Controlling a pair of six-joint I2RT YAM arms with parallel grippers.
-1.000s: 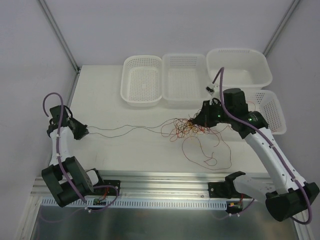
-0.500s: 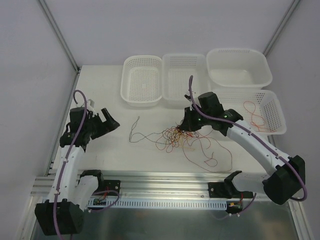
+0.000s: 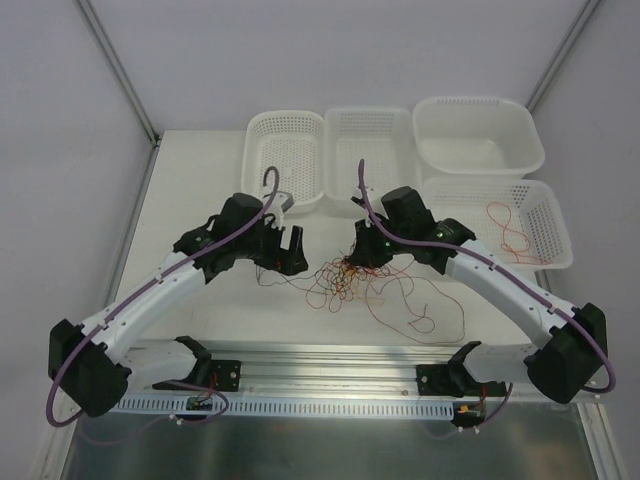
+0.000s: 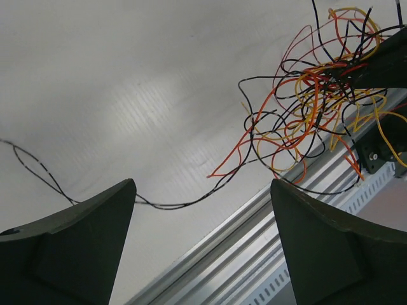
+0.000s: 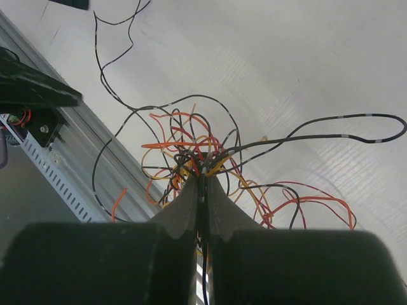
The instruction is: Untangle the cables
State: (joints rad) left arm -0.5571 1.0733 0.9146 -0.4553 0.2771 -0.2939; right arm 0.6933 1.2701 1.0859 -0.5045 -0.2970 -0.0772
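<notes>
The cables (image 3: pixel 345 272) lie as a tangle of thin black, orange, red and yellow strands at mid-table, with a loose red loop (image 3: pixel 420 318) trailing toward the front. My right gripper (image 3: pixel 362 254) is shut on the knot's core; in the right wrist view the strands fan out from its fingertips (image 5: pixel 202 179). My left gripper (image 3: pixel 290 250) hovers open just left of the tangle. In the left wrist view the clump (image 4: pixel 311 108) sits at upper right, and a slack black strand (image 4: pixel 172 204) runs across between the open fingers of the left gripper (image 4: pixel 202 190), untouched.
White baskets line the back: a left one (image 3: pixel 250 165), a middle one (image 3: pixel 368 112) and a deep tub (image 3: pixel 478 102). The right basket (image 3: pixel 560 228) holds a loose red cable (image 3: pixel 505 228). A slotted aluminium rail (image 3: pixel 330 360) runs along the table's front edge.
My left arm swung from the far left in to the tangle and its gripper opened, letting go of the stretched black strand, which now lies slack. The right gripper shifted left, still shut.
</notes>
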